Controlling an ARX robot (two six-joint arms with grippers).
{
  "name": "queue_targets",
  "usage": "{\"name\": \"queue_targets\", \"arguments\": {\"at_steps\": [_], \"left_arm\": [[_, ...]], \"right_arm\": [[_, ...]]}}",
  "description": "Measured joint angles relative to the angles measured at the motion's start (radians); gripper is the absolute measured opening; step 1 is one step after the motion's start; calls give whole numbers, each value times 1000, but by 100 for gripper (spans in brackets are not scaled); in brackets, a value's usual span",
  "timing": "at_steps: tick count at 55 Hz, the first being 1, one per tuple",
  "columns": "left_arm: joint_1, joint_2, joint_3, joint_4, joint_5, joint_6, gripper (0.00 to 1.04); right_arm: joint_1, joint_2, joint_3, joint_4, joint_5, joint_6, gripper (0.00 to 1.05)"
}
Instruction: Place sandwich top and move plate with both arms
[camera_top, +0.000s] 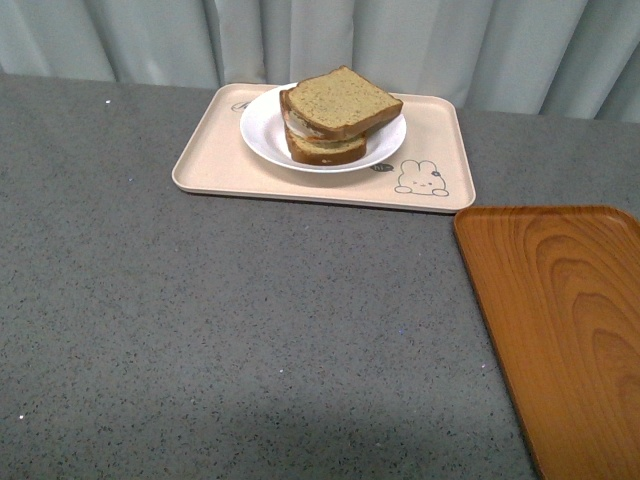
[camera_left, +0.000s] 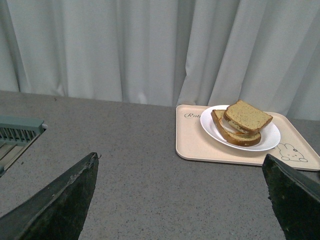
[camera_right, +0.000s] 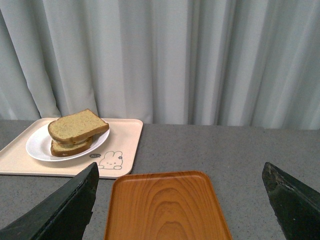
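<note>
Closest to me, the speckled grey counter (camera_top: 250, 330) lies bare across its near stretch. In the front view neither arm shows. Each wrist camera catches its own pincer only as two dark fingers at the picture's lower corners: the left pincer (camera_left: 182, 200) has its fingers (camera_left: 65, 200) spread wide apart with nothing between them, and the right pincer (camera_right: 182, 202) stands the same way, fingers (camera_right: 67, 207) far apart and empty, held above the counter.

A little further out, toward the right side, sits the orange-brown wood-grain tray (camera_top: 560, 310), its far corner just beside the near right corner of the beige tray, though I cannot tell whether the two touch.

Beyond that lies the beige rabbit-print tray (camera_top: 210, 165), with the rabbit drawing (camera_top: 422, 178) at its near right corner. The white plate (camera_top: 262, 130) rests on this tray, toward its far side. On the plate is the lower bread slice (camera_top: 325, 150), and the sandwich top (camera_top: 340, 100) lies on it, turned slightly askew so the corners do not line up; a pale filling shows between them.

Behind everything hangs a pale pleated curtain (camera_top: 330, 35).
</note>
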Motion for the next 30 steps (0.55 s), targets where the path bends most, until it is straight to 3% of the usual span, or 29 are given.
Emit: {"name": "queue_targets", "arguments": {"at_steps": [30], "left_arm": [[0, 0, 0, 0, 0, 0, 98]], "right_arm": [[0, 0, 0, 0, 0, 0, 96]]}}
